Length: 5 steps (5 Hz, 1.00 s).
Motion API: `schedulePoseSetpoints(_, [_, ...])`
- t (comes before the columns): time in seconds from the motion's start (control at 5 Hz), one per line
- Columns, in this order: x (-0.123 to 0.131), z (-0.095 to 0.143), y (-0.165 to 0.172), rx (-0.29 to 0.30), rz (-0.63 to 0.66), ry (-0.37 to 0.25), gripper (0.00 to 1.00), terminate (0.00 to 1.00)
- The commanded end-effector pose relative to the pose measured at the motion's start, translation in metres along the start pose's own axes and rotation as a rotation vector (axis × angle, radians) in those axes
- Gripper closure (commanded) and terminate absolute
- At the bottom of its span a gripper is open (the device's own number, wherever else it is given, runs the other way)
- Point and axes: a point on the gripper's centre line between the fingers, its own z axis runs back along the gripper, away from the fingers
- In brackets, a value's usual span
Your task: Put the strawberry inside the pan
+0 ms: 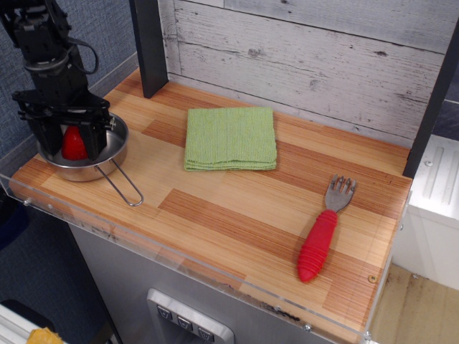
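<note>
The shiny steel pan [107, 154] sits at the left end of the wooden counter, its wire loop handle [123, 186] pointing toward the front. My black gripper [73, 145] reaches straight down into the pan. Its two fingers flank the red strawberry [74, 144], which is low inside the pan, at or near the bottom. The fingers look pressed against the strawberry's sides. The berry's green top is hidden by the gripper body.
A folded green cloth [230, 138] lies mid-counter. A fork with a red handle [319, 242] rests at the right front. A dark post [148, 43] stands behind the pan, and a clear acrylic rim [179, 261] lines the counter's front edge.
</note>
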Motion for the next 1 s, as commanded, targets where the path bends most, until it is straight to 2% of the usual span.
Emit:
schedulePoseSetpoints(0.0, [-0.001, 0.009, 0.008, 0.001, 0.040, -0.014, 0.00, 0.00])
schedulePoseSetpoints(0.6, [-0.001, 0.013, 0.005, -0.005, 0.026, -0.008, 0.00, 0.00])
schedulePoseSetpoints(0.8, [0.001, 0.030, 0.000, -0.016, 0.019, -0.042, 0.00, 0.00])
